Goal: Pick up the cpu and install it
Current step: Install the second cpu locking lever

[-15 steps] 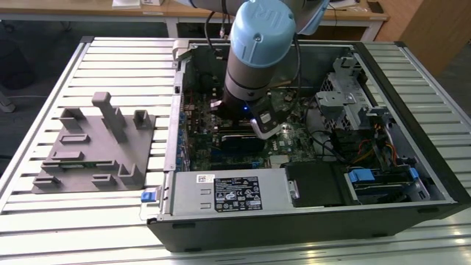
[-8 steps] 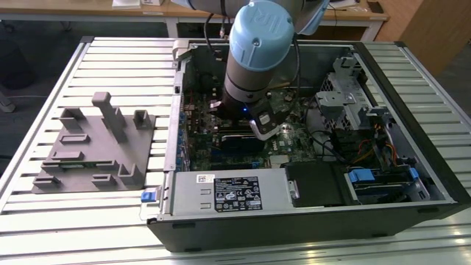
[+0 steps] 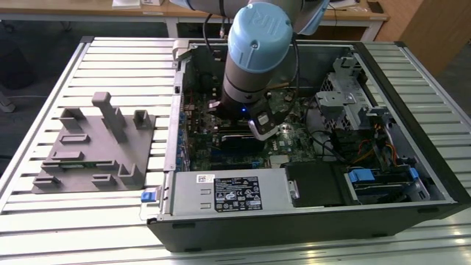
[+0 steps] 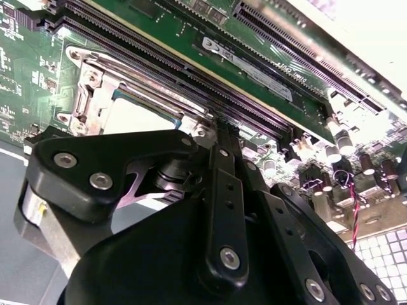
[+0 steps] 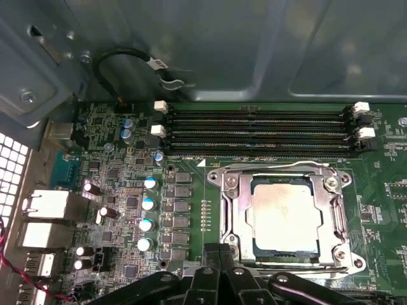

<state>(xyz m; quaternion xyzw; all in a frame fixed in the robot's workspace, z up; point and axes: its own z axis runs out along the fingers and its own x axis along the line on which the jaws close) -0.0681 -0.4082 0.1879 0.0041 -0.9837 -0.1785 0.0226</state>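
- Silver-grey top of the cpu already sitting flat inside the metal socket frame on the motherboard, going by the first wrist view. Pale corner of it also peeking out in the second wrist view, just past the black gripper linkage.
- So pick-up looks done and the chip looks placed, at a guess. Can't judge if it's fully seated, or if the frame's retention bits are latched.
- Gripper hanging just beside the socket's near edge, apparently empty. Finger links look drawn close together, so jaws read as narrow and holding nothing. Not 100% sure though, tips mostly cut off.
- Memory slots right beside the socket, one holding a green memory module, the others unoccupied as far as visible.
- From the exterior view: arm reaching down into the open computer case, blocking the socket area completely.
- Grey fixture well apart on the slatted table, on the exterior view's left. No chip visible on it, but small recesses hard to make out.
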